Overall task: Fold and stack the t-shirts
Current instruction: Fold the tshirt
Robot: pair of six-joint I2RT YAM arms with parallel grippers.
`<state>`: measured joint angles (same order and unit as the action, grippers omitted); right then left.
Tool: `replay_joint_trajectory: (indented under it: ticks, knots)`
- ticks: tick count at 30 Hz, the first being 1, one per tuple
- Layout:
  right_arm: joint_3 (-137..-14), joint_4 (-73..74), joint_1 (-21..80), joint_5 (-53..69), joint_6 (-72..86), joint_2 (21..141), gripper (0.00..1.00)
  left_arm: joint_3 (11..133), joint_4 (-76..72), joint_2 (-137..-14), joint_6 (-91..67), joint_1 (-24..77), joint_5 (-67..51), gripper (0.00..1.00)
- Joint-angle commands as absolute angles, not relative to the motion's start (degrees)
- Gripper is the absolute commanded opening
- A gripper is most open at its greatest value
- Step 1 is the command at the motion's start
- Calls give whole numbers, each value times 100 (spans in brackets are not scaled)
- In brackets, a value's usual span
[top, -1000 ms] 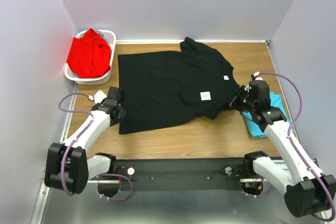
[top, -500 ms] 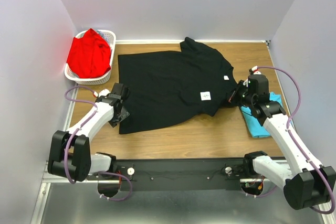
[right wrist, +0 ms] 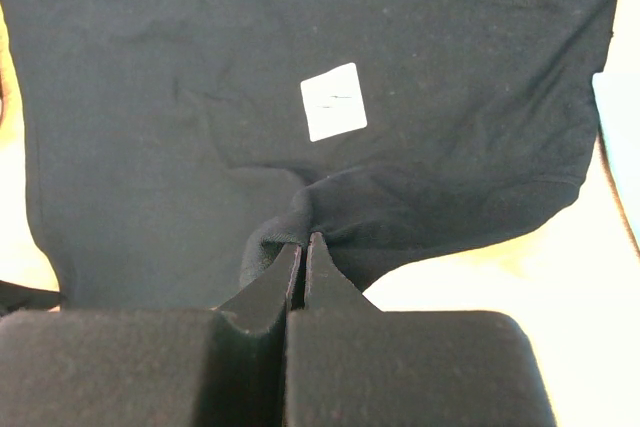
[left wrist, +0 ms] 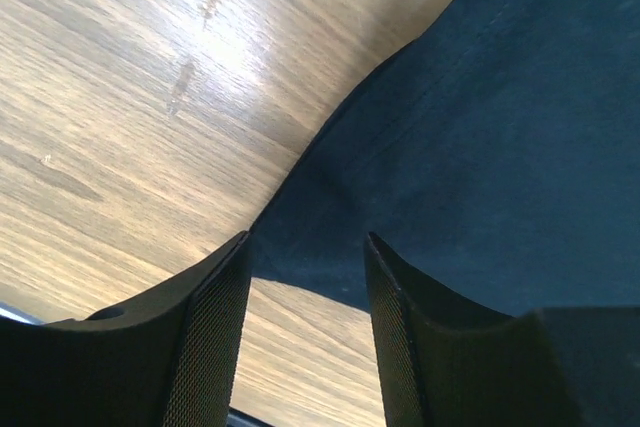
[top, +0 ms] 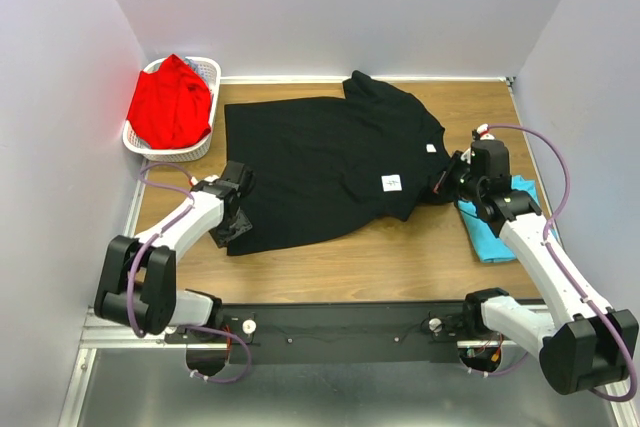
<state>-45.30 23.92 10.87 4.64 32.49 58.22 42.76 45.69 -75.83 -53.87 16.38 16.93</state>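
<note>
**Top view.** The black t-shirt (top: 320,162) lies spread flat across the middle of the surface (top: 400,257). A red t-shirt (top: 170,102) is heaped in the basket (top: 207,71) at 10 o'clock. A turquoise t-shirt (top: 492,237) lies at 4 o'clock, partly under the right arm. The left hand (top: 232,222) is at the black shirt's 8 o'clock corner, and the right hand (top: 448,185) is at its 3 o'clock edge.

**Left wrist view.** The left hand (left wrist: 306,247) is released, its jaws apart and straddling the hem corner. Cloth lies between them, unpinched.

**Right wrist view.** The right hand (right wrist: 303,245) is clenched on a small ridge of black cloth, at 6 o'clock of the white label (right wrist: 333,102).

**Assessment.** The step in hand appears to be securing both grips for the first fold.
- The left hand should settle fully over the hem before closing (taking both layers, not one).
- The right pinch looks shallow and may slip under tension.
- Both hands should lift level and together to keep the crease straight.
</note>
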Motion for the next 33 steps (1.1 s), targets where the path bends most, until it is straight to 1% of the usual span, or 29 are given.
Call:
replay_joint_trajectory:
  ticks: [1,5,9,12,14,15,18,27,33]
  knots:
    - [-4570,2250,1072,589,3164,5853,1,4482,4509,-7848,-5089,1661,1433,52]
    - [-4588,2241,1072,563,3173,5880,1,4482,4385,-8173,-5018,1670,1257,50]
    - [-4597,2224,1064,597,3182,5932,1,4474,4193,-8218,-4948,1670,1126,45]
    - [-4614,2215,1072,580,3173,5968,0,4430,4052,-8297,-4869,1670,1072,38]
    - [-4641,2215,1064,571,3173,5985,0,4412,3982,-8376,-4817,1661,1055,26]
    - [-4649,2215,1072,571,3182,5994,1,4421,3981,-8385,-4799,1661,1072,14]
    - [-4693,2224,1072,536,3173,5994,0,4509,3973,-8262,-4764,1652,1186,0]
    - [-4860,2250,1072,404,3146,5915,0,4851,4034,-7524,-4580,1486,1415,0]
    - [-5062,2355,1072,405,3182,5748,0,4800,4166,-6979,-4623,1485,1126,0]
